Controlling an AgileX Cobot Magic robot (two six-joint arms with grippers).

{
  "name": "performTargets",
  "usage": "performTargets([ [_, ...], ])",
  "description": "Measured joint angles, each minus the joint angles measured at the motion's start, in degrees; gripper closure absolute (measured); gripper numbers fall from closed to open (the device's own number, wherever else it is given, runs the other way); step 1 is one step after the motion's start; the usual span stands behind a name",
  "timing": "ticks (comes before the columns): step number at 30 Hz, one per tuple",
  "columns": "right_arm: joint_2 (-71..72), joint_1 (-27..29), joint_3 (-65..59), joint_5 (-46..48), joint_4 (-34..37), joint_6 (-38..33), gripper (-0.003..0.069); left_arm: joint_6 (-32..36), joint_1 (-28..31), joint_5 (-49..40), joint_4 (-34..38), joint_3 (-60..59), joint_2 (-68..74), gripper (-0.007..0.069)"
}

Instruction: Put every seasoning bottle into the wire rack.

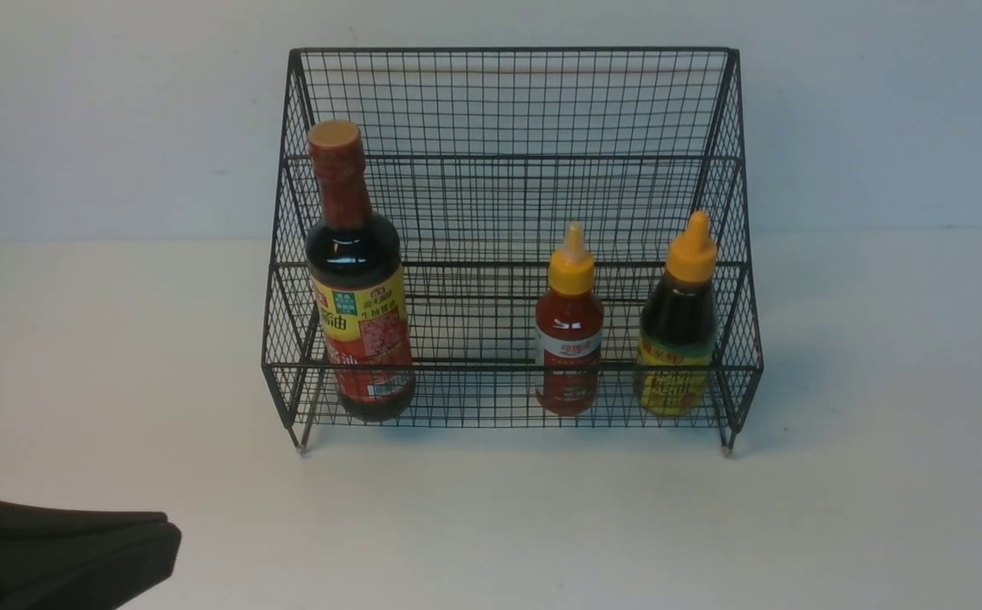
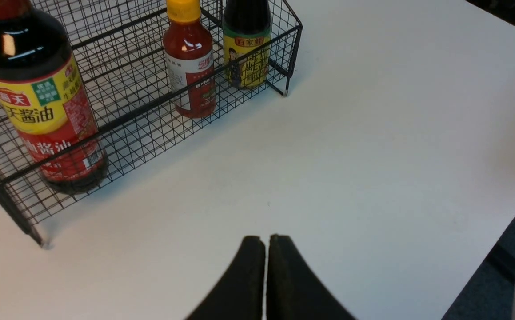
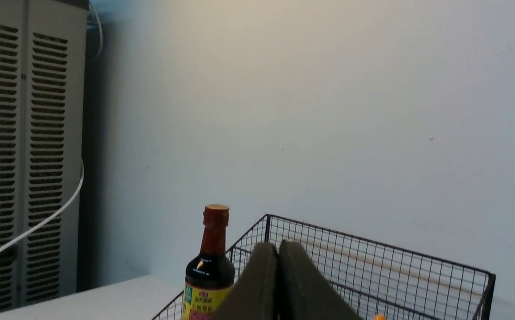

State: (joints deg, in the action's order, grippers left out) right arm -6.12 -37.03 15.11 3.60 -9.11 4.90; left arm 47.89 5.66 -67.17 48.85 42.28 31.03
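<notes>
All three seasoning bottles stand upright in the lower tier of the black wire-mesh rack (image 1: 507, 212), tall dark bottle (image 1: 359, 280), small red bottle (image 1: 569, 326), squat dark bottle (image 1: 679, 326); left gripper (image 2: 266, 242) and right gripper (image 3: 278, 249) are closed, empty, clear of the rack.

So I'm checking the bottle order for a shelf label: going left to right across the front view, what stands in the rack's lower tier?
Tall dark bottle → small red bottle → squat dark bottle, all standing upright in the wire rack.
</notes>
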Motion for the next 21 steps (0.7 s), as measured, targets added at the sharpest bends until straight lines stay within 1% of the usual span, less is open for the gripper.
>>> performTargets([
  [1, 0.36, 1.17, -0.49, 1.68, 0.0, 0.0, 0.0673, -0.26, 0.0, 0.0, 0.0, 0.0, 0.0, 0.0629],
  [2, 0.43, 1.17, -0.61, 2.03, 0.0, 0.0, 0.0673, -0.4, 0.0, 0.0, 0.0, 0.0, 0.0, 0.0629],
  [3, 0.81, 3.84, -1.88, 4.58, 0.06, -0.07, 0.0673, -0.82, 0.0, 0.0, 0.0, 0.0, 0.0, 0.0629],
  [4, 0.92, 4.61, -2.24, 5.21, 0.16, -0.15, 0.0673, -0.83, 0.0, 0.0, 0.0, 0.0, 0.0, 0.0629],
  [6, 2.09, 10.16, -5.0, 9.55, 0.79, -0.19, 0.0673, -1.3, 0.0, 0.0, 0.12, 0.0, 0.0, 0.0629],
  [7, 2.21, 10.54, -5.43, 10.26, 0.84, -0.19, 0.0673, -1.29, 0.0, 0.0, 0.12, 0.0, 0.0, 0.0629],
  [8, 3.06, 13.2, -6.7, 12.66, 1.38, -0.19, 0.0673, -1.29, 0.0, 0.0, 0.12, 0.0, 0.0, 0.0629],
  [10, 4.39, 16.69, -8.87, 16.07, 2.09, -0.21, 0.0673, -1.29, 0.0, 0.01, 0.12, 0.0, 0.0, 0.0629],
  [14, 6.12, 22.16, -11.97, 20.93, 2.79, -0.21, 0.0673, -1.29, 0.0, 0.06, 0.12, 0.0, 0.0, 0.0629],
  [17, 6.68, 25.01, -14.21, 22.15, 2.94, -0.21, 0.0673, -1.24, 0.0, 0.06, 0.12, 0.0, 0.0, 0.0629],
  [21, 6.79, 28.61, -15.88, 21.06, 2.95, -0.21, 0.0673, -1.24, 0.0, 0.12, 0.12, 0.0, 0.0, 0.0629],
])
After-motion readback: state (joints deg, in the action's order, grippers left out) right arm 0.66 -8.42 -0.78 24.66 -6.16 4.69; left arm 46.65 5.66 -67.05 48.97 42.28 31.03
